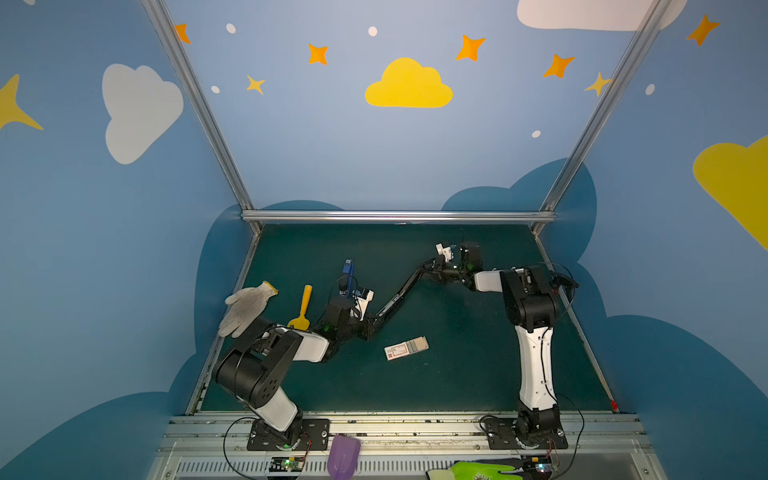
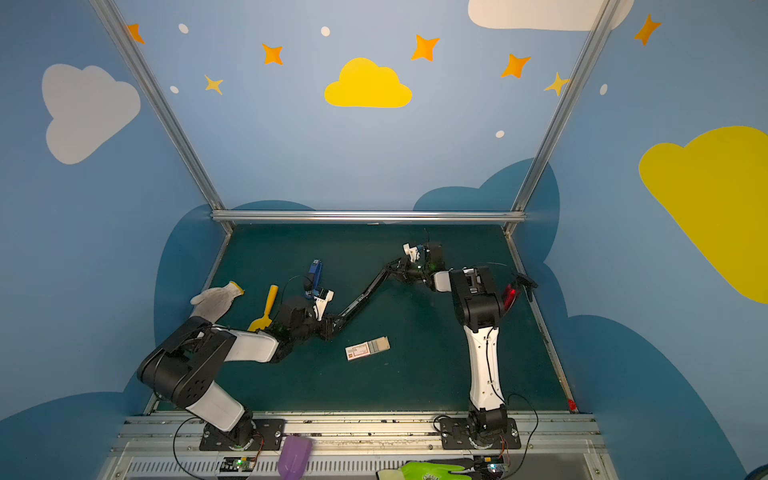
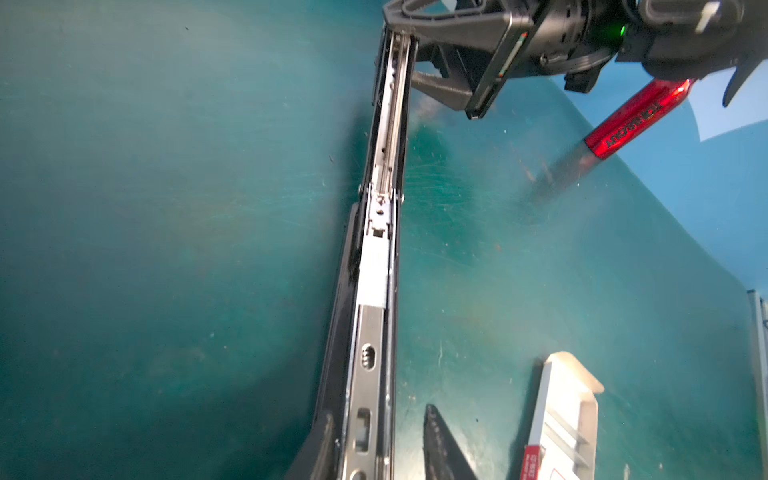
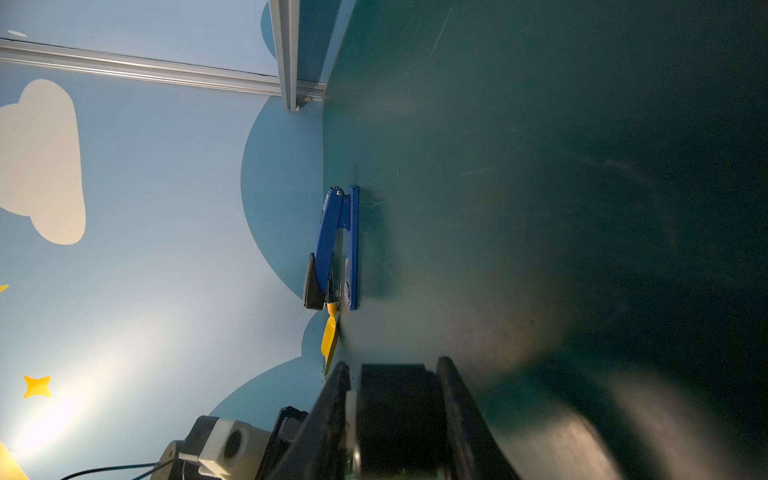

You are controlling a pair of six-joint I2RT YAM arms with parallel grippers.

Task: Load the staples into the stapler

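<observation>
- Spanning the gap between the two arms, the long black stapler [image 1: 395, 297] is opened out flat over the green table [image 1: 457, 374]. Its metal channel faces the left wrist camera.
- The right gripper [image 1: 432, 266] is clamped on the stapler's far end. In the right wrist view a black block fills the space between its fingers [image 4: 463, 407].
- The left gripper [image 3: 379, 415] straddles the near end, jaws narrow but not closed. One finger lies against the black side, and the other stands off with a sliver of table showing.
- A white strip of staples [image 3: 374, 270] sits in the channel, about midway along it.
- The staple box [image 1: 406, 348] lies flat on the table, near the stapler on the side of the arm bases. It is slid open, with grey rows showing and a red mark on its sleeve.
- A blue tool [image 1: 348, 274] stands just beyond the left wrist. A yellow scoop [image 1: 303, 309] and a white glove [image 1: 249, 305] lie further left.
</observation>
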